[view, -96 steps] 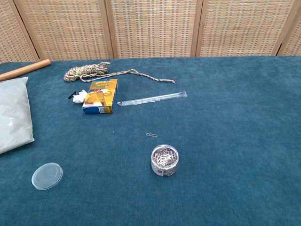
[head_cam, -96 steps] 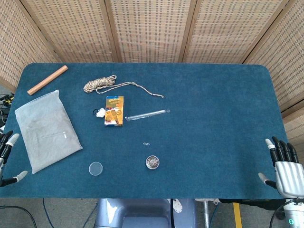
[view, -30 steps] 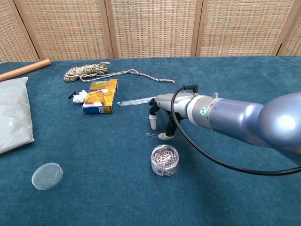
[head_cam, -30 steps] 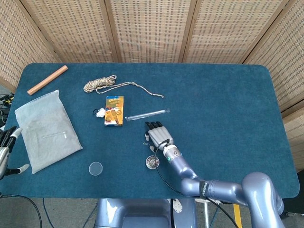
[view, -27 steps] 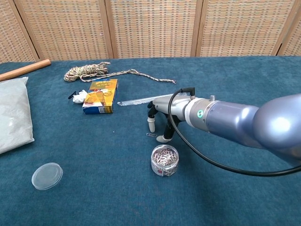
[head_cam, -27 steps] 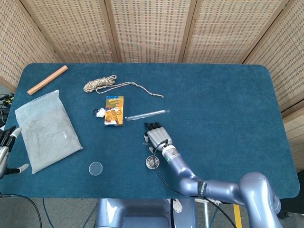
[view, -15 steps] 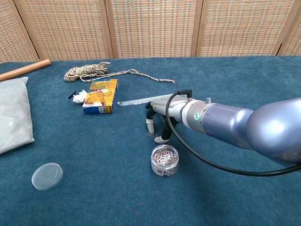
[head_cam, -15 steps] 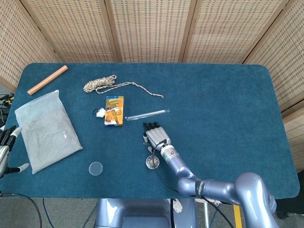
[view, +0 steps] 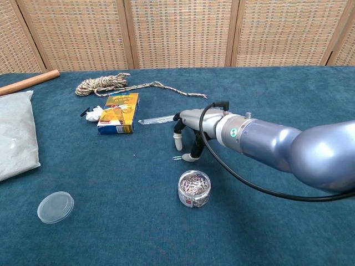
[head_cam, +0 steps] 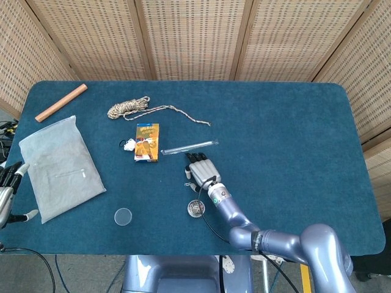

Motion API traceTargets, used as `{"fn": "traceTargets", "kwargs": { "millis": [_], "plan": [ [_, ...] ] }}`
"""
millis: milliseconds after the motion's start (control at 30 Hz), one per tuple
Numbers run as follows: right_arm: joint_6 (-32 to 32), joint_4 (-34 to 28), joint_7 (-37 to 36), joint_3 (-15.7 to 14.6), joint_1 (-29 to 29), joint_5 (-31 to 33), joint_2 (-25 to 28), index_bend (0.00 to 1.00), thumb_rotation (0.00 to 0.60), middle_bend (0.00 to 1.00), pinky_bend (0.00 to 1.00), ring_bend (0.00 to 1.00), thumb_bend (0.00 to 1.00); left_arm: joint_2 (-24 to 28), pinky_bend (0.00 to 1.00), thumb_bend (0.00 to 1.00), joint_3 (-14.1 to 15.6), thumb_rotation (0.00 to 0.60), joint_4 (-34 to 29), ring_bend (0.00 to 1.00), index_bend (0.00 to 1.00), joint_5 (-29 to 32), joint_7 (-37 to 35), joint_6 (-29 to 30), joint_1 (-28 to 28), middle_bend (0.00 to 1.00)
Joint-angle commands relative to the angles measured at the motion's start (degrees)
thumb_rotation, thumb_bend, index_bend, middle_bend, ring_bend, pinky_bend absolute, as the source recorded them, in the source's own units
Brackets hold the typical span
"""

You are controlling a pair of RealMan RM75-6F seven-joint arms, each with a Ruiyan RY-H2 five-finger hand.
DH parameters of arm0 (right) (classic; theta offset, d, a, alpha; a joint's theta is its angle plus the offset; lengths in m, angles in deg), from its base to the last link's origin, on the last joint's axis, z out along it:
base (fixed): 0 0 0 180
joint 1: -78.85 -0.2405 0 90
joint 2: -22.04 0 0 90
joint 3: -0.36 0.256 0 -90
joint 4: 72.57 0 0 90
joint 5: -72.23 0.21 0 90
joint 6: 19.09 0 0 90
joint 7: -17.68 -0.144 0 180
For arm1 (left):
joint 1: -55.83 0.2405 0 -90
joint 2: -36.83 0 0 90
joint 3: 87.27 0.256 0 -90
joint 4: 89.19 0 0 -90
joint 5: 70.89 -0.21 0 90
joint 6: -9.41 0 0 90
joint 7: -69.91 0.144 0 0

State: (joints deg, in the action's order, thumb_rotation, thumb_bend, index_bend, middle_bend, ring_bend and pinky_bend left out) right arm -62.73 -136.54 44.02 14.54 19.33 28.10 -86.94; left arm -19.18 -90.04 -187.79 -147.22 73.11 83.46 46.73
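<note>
My right hand (view: 188,134) is down at the middle of the blue table (view: 288,183), thumb and fingers apart. Its thumb tip touches one end of a small metal paper clip (view: 177,158) lying on the cloth; the other fingertips (view: 178,145) are just behind it. The hand holds nothing. Just in front stands a small clear jar (view: 194,189) full of paper clips, lid off. In the head view the right hand (head_cam: 200,171) is beside the clip, with the jar (head_cam: 195,209) below it. My left hand (head_cam: 7,189) rests at the table's left edge, fingers spread and empty.
The jar's clear lid (view: 55,206) lies front left. Behind the hand lie a clear straw wrapper (view: 152,119), an orange box (view: 118,113), a coiled rope (view: 105,84), a wooden stick (view: 28,82) and a grey bag (view: 15,133).
My right arm came from the table's right front corner to the paper clip. Over the last second the hand shifted slightly away from the jar and its thumb tip reached the clip. The left hand barely moved.
</note>
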Motion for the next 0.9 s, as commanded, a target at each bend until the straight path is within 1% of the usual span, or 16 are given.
{"fn": "traceTargets", "kwargs": {
  "millis": [33, 467, 633, 833, 900],
  "plan": [
    [0.23, 0.06, -0.51, 0.37, 0.06, -0.05, 0.15, 0.48, 0.6, 0.0, 0.0, 0.0, 0.33, -0.05, 0.0, 0.0, -0.02, 0.6, 0.0, 0.0, 0.0, 0.08, 0.09, -0.05, -0.05, 0.0],
    [1.15, -1.19, -0.73, 0.03, 0.1, 0.1, 0.42, 0.49, 0.6, 0.0, 0.0, 0.0, 0.33, -0.09, 0.0, 0.0, 0.06, 0.6, -0.15, 0.0, 0.0, 0.12, 0.45, 0.04, -0.11, 0.0],
    [1.0, 0.22, -0.54, -0.32, -0.04, -0.19, -0.58, 0.49, 0.6, 0.0, 0.0, 0.0, 0.33, 0.07, 0.0, 0.0, 0.04, 0.6, -0.13, 0.0, 0.0, 0.17, 0.05, 0.05, -0.09, 0.0],
    [1.92, 1.4, 0.5, -0.47, -0.4, 1.4, -1.18, 0.49, 0.6, 0.0, 0.0, 0.0, 0.33, 0.09, 0.0, 0.0, 0.14, 0.6, -0.08, 0.0, 0.0, 0.09, -0.16, -0.13, -0.15, 0.0],
    [2.07, 1.42, 0.8, -0.47, -0.53, 1.74, -1.23, 0.51, 0.6, 0.0, 0.0, 0.0, 0.33, 0.13, 0.0, 0.0, 0.16, 0.6, -0.07, 0.0, 0.0, 0.1, -0.2, -0.21, -0.19, 0.0]
  ]
}}
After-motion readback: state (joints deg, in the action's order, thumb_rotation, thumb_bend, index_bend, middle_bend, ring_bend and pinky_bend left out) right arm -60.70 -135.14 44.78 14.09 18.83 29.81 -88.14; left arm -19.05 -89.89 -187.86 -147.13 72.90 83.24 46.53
